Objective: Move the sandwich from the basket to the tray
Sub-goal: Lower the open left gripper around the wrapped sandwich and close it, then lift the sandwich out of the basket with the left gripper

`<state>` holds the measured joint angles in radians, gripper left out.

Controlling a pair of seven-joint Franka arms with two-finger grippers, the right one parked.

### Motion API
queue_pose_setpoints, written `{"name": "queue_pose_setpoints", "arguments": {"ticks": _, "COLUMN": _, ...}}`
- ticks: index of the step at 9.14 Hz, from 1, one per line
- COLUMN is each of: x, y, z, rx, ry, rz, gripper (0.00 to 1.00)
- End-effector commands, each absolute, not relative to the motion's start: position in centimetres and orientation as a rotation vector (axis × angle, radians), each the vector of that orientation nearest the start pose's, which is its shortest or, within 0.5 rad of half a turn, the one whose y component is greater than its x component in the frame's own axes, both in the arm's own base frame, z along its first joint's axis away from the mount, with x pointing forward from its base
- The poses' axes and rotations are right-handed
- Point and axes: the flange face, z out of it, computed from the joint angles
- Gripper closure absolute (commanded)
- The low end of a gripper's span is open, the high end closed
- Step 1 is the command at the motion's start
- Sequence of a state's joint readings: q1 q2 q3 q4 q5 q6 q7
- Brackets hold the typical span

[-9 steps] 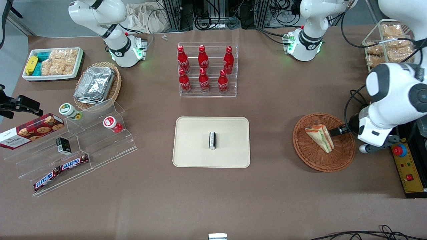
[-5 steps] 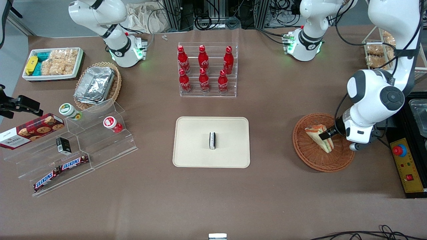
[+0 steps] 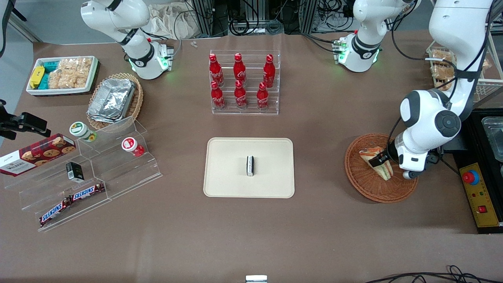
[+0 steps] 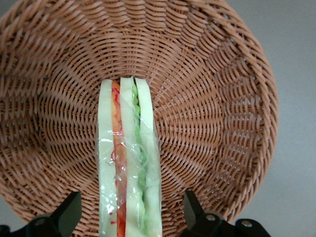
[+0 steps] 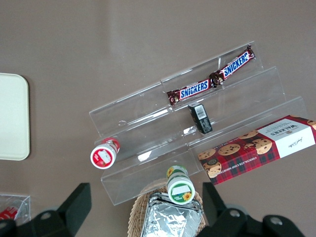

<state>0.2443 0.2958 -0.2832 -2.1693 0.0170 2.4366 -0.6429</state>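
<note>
Woven reddish-brown wicker forms the basket [image 3: 380,169], which sits on the brown table [image 3: 314,228] toward the working arm's end in the front view, at about 3 o'clock from the tray [image 3: 220,173]. Inside it the sandwich [image 3: 377,162] stands on edge, its bread slices and green and orange-red filling showing. The gripper [image 3: 380,158] reaches in just over the sandwich, with both dark fingertips clear of the wedge. A small dark and white block [image 3: 250,165] lies at the tray's middle, and a clear rack of red bottles [image 3: 240,80] stands at 12 o'clock from the tray, farther from the camera. In the left wrist view, the sandwich [image 4: 128,163] lies wrapped in clear film on the weave of the basket [image 4: 212,98]. The gripper [image 4: 129,217] is spread wide, one black finger [image 4: 66,215] on each side of the wedge, both standing clear of the bread. In the right wrist view, an edge of the tray [image 5: 12,116] shows beside a clear stepped stand [image 5: 197,128].
</note>
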Motion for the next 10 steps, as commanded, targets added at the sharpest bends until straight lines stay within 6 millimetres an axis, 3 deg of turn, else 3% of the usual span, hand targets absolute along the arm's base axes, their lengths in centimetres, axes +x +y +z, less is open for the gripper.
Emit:
{"name": "queue_pose_setpoints", "arguments": {"ticks": 1, "x": 55.6, "y": -2.4, "z": 25.9, "rx": -3.051, "ry": -0.971, "rz": 0.036, "gripper": 0.52}}
{"name": "queue_pose_setpoints", "arguments": {"ticks": 3, "x": 55.8, "y": -2.4, "z": 26.9, "rx": -3.051, "ry": -0.952, "rz": 0.031, "gripper": 1.0}}
{"name": "queue_pose_setpoints", "arguments": {"ticks": 4, "x": 56.1, "y": -2.7, "z": 28.6, "rx": -3.043, "ry": -0.927, "rz": 0.036, "gripper": 1.0}}
{"name": "queue_pose_setpoints", "arguments": {"ticks": 5, "x": 56.5, "y": -3.5, "z": 31.7, "rx": -3.02, "ry": -0.871, "rz": 0.075, "gripper": 1.0}}
{"name": "queue_pose_setpoints", "arguments": {"ticks": 8, "x": 57.7, "y": -6.3, "z": 42.9, "rx": -2.99, "ry": -0.755, "rz": 0.18, "gripper": 1.0}}
{"name": "queue_pose_setpoints", "arguments": {"ticks": 9, "x": 58.6, "y": -7.7, "z": 47.5, "rx": -3.002, "ry": -0.724, "rz": 0.185, "gripper": 1.0}}
{"name": "queue_pose_setpoints", "arguments": {"ticks": 10, "x": 59.3, "y": -9.2, "z": 50.6, "rx": -3.022, "ry": -0.686, "rz": 0.189, "gripper": 1.0}}
